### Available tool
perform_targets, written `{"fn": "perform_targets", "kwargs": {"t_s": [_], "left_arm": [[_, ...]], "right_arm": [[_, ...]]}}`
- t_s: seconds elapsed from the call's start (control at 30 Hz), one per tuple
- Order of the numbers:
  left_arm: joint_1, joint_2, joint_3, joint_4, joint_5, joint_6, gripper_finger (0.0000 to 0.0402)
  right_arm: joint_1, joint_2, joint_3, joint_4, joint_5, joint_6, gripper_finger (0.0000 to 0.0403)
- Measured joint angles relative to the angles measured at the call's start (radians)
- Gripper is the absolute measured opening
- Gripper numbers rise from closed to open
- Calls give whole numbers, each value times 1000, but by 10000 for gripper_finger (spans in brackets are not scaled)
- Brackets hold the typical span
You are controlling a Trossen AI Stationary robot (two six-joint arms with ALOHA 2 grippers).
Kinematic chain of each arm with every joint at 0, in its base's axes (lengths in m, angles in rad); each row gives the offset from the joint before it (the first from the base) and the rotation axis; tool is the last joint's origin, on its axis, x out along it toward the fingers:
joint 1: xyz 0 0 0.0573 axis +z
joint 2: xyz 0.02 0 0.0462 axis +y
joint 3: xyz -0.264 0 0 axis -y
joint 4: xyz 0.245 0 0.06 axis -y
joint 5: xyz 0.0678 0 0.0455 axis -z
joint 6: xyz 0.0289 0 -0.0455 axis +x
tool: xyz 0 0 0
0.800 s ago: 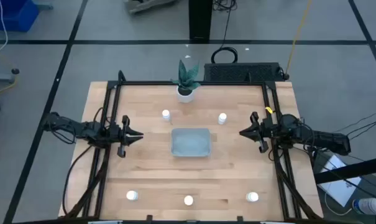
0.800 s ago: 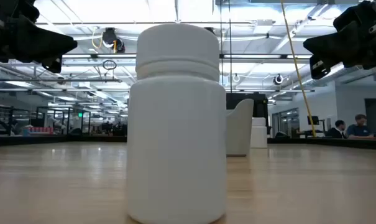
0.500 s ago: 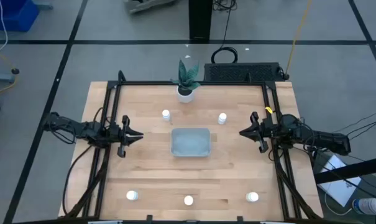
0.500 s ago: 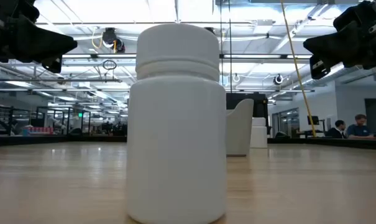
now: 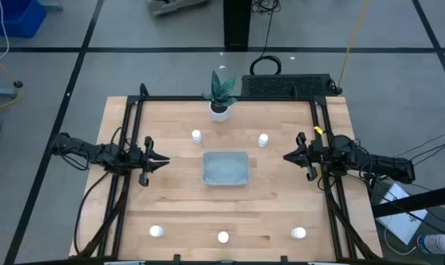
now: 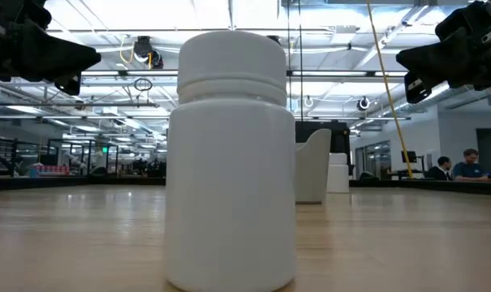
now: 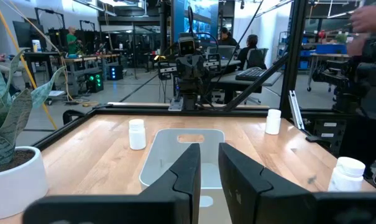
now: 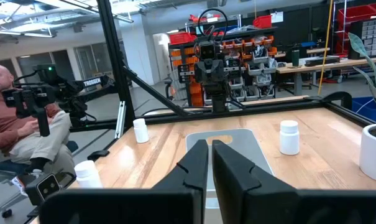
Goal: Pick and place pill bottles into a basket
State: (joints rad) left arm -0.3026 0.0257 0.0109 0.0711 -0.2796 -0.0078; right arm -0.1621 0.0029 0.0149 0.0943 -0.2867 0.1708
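The pale grey-blue basket [image 5: 225, 168] lies flat at the table's middle. Five small white pill bottles stand upright on the wood. Two stand beyond the basket, at far left [image 5: 196, 135] and far right [image 5: 263, 139]. Three stand along the near edge, at left [image 5: 157, 231], middle [image 5: 223, 237] and right [image 5: 298, 233]. The middle one fills the low view [image 6: 231, 162]. My left gripper [image 5: 165, 159] hovers left of the basket and my right gripper [image 5: 286, 156] hovers right of it. Both point at the basket, the left slightly open, the right shut, both empty.
A white plant pot [image 5: 219, 110] stands at the far edge, with a black ribbed box [image 5: 288, 86] behind it to the right. Black frame rails [image 5: 126, 147] run along the table's left, right and far sides. People sit in the room beyond [image 8: 13, 124].
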Motion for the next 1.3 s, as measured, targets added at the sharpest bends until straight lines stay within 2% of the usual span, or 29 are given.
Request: {"fn": "perform_targets", "kwargs": {"t_s": [0.77, 0.87, 1.07, 1.2, 1.3], "left_arm": [[0, 0, 0, 0, 0, 0, 63], [0, 0, 0, 0, 0, 0, 63], [0, 0, 0, 0, 0, 0, 63], [0, 0, 0, 0, 0, 0, 63], [0, 0, 0, 1, -6, 1, 63]], "right_arm": [[0, 0, 0, 9, -3, 13, 18], [0, 0, 0, 11, -2, 138, 18], [0, 0, 0, 15, 10, 543, 18], [0, 0, 0, 15, 145, 813, 18], [0, 0, 0, 21, 311, 1008, 18]]}}
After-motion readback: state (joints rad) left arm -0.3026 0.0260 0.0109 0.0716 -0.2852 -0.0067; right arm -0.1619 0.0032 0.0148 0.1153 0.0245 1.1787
